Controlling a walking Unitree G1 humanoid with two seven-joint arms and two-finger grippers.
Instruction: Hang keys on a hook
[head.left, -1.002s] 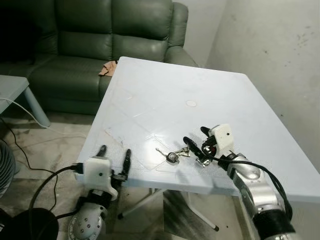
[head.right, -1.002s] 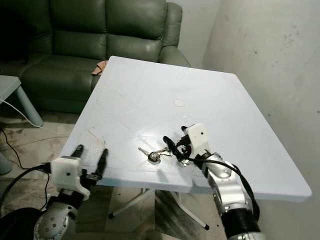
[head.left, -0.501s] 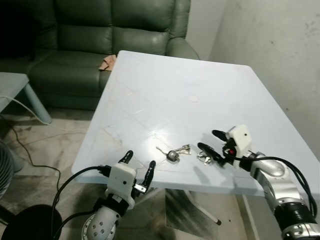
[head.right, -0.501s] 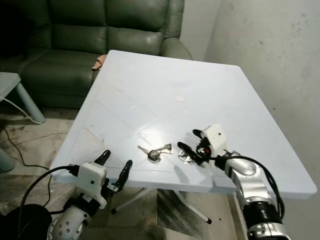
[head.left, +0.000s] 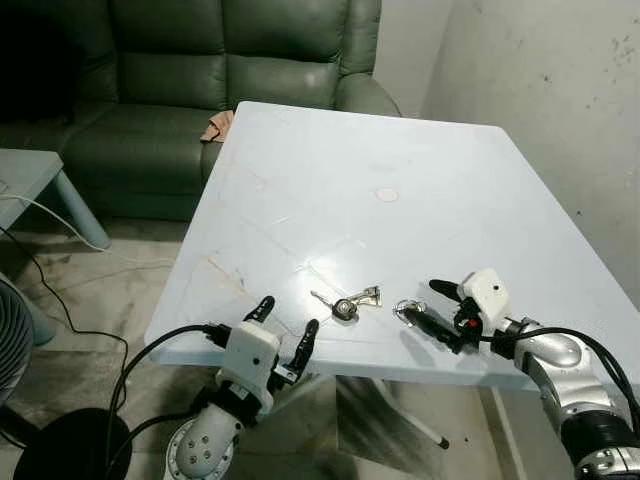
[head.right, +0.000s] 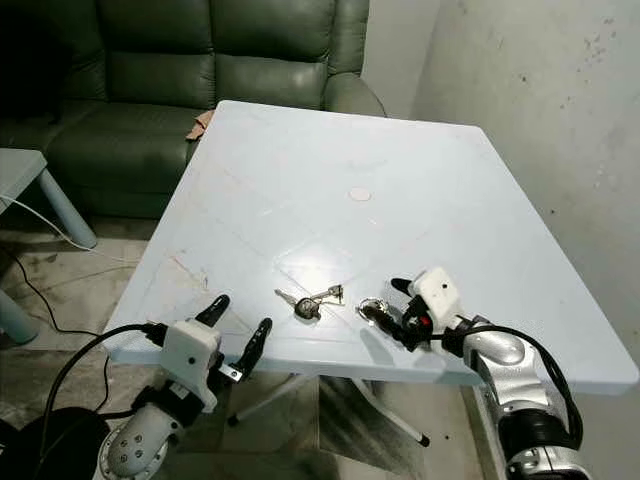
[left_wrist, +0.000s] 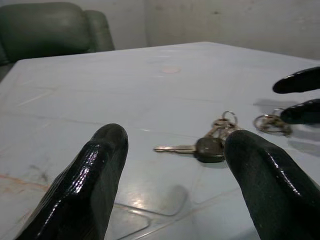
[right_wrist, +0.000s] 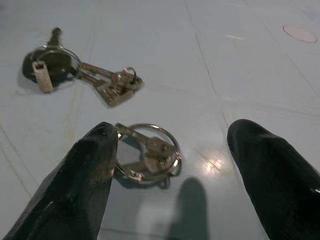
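keys (head.left: 345, 305) lie flat on the white table (head.left: 330, 190) nr its front edge, a loose ring (right_wrist: 147, 152) just beside. right gripper (head.left: 440, 308) spread apart at that ring; left gripper (head.left: 285, 325) apart too, at table edge. light, thin, slippery metal, prob best pinched at the ring.

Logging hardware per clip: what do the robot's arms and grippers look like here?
Both arms are silver metal with black cables. The left gripper and right gripper each have a white boxy housing and two long glossy black fingers. A small red mark sits on the right housing.
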